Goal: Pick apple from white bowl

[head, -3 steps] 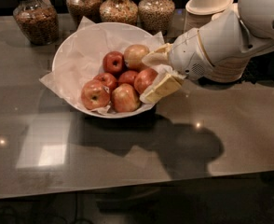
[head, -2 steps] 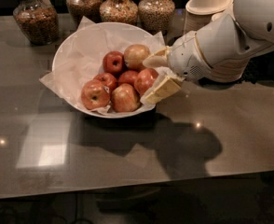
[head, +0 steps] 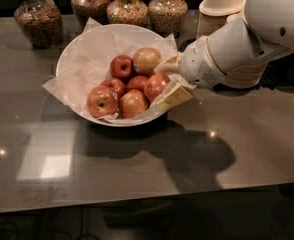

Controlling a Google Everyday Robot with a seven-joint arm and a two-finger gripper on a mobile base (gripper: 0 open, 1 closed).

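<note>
In the camera view a dark, shiny table carries a wide white bowl lined with crinkled white paper, whose corners stick out past the rim at the left and at the back. A heap of apples fills the right and front part of the bowl. The apple of the task, large, glossy and red with faint yellow streaks, sits at the right edge of the heap, close to the bowl's right rim. It touches a smaller red apple on its left and lies just in front of a paler yellowish apple. A dark red apple lies beside the yellowish one, and a big streaked apple rests at the front left. A white arm reaches in from the upper right, and its gripper is at the bowl's right rim, low among the fruit. Its two beige fingers are spread apart, one behind the apple next to the yellowish one, the other in front of it over the rim, so the apple lies between them. They seem to stand loose around it rather than pressed on it, though contact is hard to make out. Behind the bowl stand four glass jars of brown contents, and at the back right a stack of paper bowls
</note>
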